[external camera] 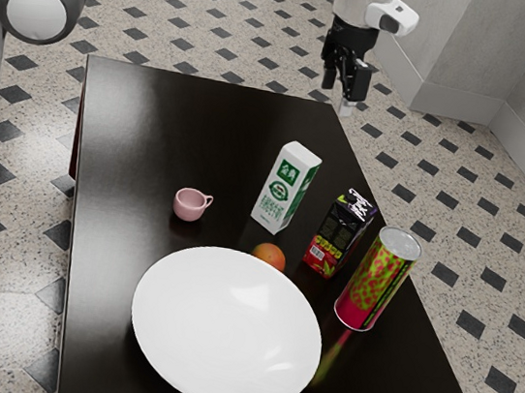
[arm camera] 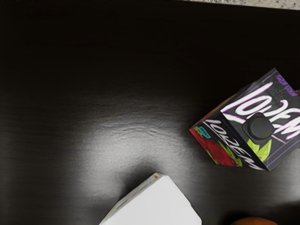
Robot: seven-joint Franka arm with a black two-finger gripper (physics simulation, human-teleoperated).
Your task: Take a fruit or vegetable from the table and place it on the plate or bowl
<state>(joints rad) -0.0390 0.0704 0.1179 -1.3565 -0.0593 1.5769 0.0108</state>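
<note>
A small orange fruit (external camera: 270, 255) lies on the black table (external camera: 154, 132), touching the far rim of a large white plate (external camera: 225, 326). In the wrist view a sliver of the orange fruit (arm camera: 255, 220) shows beside the white carton's top (arm camera: 154, 201). My gripper (external camera: 343, 95) hangs high over the table's far edge, well away from the fruit, its fingers slightly apart with nothing between them.
A green-and-white milk carton (external camera: 285, 188) stands just behind the fruit. A dark juice carton (external camera: 339, 233) (arm camera: 251, 124) and a red-and-green can (external camera: 377, 278) stand at the exterior view's right. A pink cup (external camera: 190, 203) sits at the left of the cartons.
</note>
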